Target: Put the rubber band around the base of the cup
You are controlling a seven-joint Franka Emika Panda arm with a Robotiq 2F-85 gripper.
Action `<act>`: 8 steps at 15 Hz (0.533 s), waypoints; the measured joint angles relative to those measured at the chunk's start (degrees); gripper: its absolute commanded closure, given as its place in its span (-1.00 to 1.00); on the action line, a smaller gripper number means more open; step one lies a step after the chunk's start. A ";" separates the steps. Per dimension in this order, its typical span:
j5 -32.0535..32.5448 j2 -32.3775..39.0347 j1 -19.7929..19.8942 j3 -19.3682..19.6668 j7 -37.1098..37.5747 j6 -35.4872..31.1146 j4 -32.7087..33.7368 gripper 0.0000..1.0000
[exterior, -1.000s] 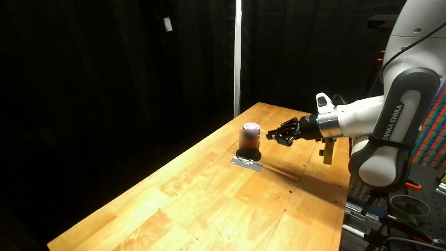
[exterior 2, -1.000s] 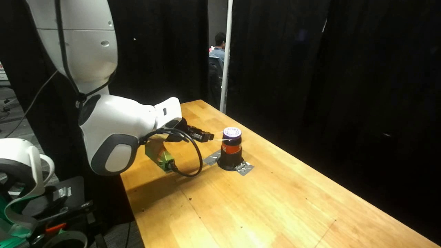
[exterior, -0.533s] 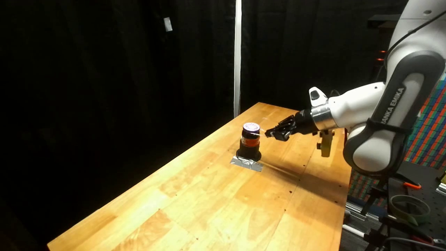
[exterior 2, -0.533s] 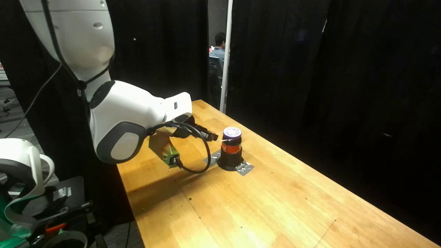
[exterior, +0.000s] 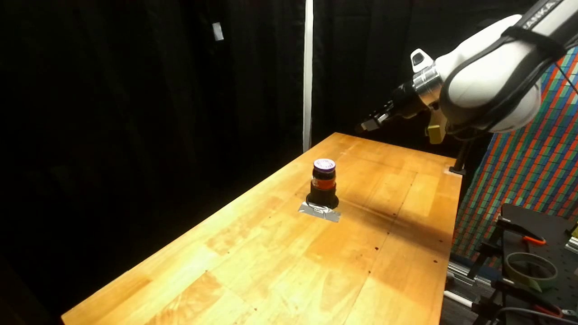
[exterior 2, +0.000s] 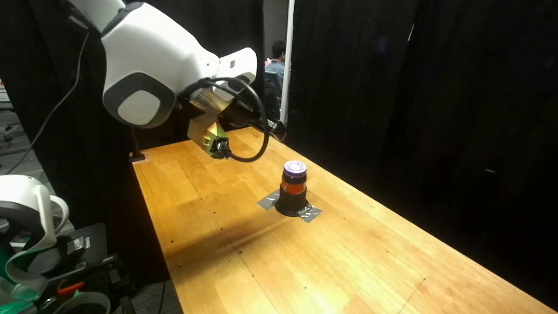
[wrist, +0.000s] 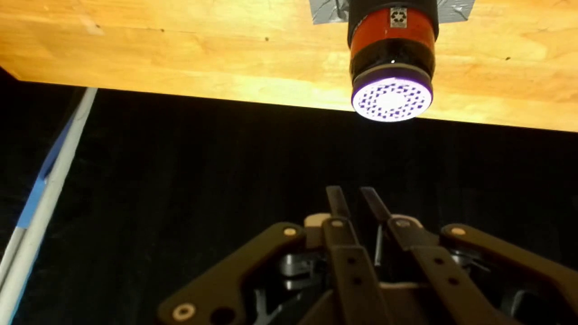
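gripper [wrist: 350, 189] slightly parted, higher than cup [wrist: 393, 54], apart | band: can't confirm, maybe pale line [wrist: 392, 67] under lid [wrist: 392, 100] | verify first, then work down evenly toward base [exterior 2: 291, 205]

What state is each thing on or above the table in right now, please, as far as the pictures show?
Gripper: slightly open, raised above the table, apart from the cup.
Cup: standing upright.
Purple-edged lid: on top of the cup; how tight cannot be told.
Silver tape strips: stuck to the table at the cup's foot.
Rubber band: cannot be made out, so its place is unclear.
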State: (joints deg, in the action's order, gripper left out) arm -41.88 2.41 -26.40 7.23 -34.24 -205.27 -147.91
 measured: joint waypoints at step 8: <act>-16.75 -0.87 6.77 -1.73 -18.67 15.15 -3.32 0.13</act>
State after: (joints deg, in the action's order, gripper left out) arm -58.63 1.54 -19.63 5.50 -52.91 -190.13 -151.23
